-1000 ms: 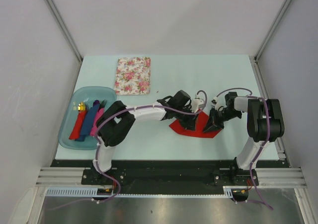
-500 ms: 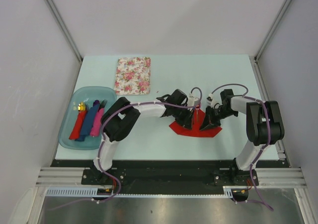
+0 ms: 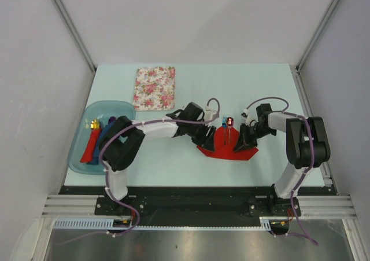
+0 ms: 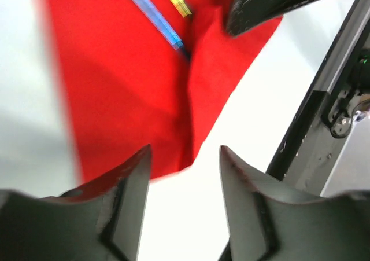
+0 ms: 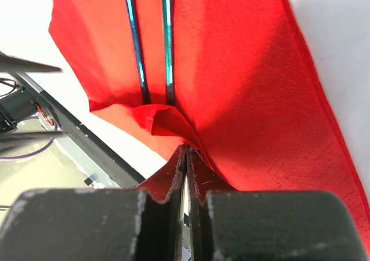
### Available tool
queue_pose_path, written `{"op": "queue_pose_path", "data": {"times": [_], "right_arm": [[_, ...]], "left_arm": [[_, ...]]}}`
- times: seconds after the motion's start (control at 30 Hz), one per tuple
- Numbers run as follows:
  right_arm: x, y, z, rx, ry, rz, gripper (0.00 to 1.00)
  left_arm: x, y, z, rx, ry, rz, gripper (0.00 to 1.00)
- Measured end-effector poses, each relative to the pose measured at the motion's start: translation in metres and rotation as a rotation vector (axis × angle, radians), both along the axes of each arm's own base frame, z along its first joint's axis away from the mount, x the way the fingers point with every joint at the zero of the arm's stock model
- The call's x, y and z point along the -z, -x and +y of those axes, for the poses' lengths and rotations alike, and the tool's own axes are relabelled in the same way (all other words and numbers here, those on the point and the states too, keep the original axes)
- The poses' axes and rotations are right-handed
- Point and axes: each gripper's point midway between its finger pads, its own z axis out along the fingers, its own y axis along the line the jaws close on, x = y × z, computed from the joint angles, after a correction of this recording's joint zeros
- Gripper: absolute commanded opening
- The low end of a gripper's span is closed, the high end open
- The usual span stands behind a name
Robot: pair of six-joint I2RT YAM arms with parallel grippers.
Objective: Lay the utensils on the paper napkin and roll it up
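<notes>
The red paper napkin (image 3: 231, 150) lies on the table with its near part folded up. The blue fork (image 3: 224, 124) and the spoon with the red-gold head (image 3: 229, 122) lie side by side on it, heads pointing away. My right gripper (image 3: 246, 140) is shut on a fold of the napkin (image 5: 260, 87), right by the two slim handles (image 5: 167, 41). My left gripper (image 3: 209, 138) is open and empty at the napkin's left corner (image 4: 127, 87), where the blue handle (image 4: 153, 15) shows.
A floral-patterned cloth (image 3: 155, 87) lies at the back left. A translucent blue tray (image 3: 124, 107) at the left holds red, blue and pink rolls and a gold-tipped utensil (image 3: 93, 124). The metal rail runs along the near table edge.
My left arm has drawn back to the left off the napkin and its jaws are apart. The utensils' heads now show. My right gripper stays pinched on the fold.
</notes>
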Motion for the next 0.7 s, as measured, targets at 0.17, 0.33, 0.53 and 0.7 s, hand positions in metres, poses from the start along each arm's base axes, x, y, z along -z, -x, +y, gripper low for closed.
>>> {"op": "queue_pose_path", "data": {"times": [0.17,0.33,0.53,0.7], "right_arm": [[0.002,0.000,-0.001,0.006,0.008,0.007,0.06],[0.002,0.000,-0.001,0.009,0.014,0.009,0.06],[0.003,0.000,-0.001,0.011,0.014,0.012,0.06],[0.003,0.000,-0.001,0.013,0.018,0.013,0.06]], "left_arm": [[-0.005,-0.017,0.044,-0.142,-0.010,0.029,0.67],[0.008,-0.024,0.070,-0.237,-0.046,0.079,0.67],[0.015,-0.024,0.062,-0.254,-0.020,0.145,0.63],[0.015,-0.026,0.045,-0.246,0.033,0.196,0.56]]}}
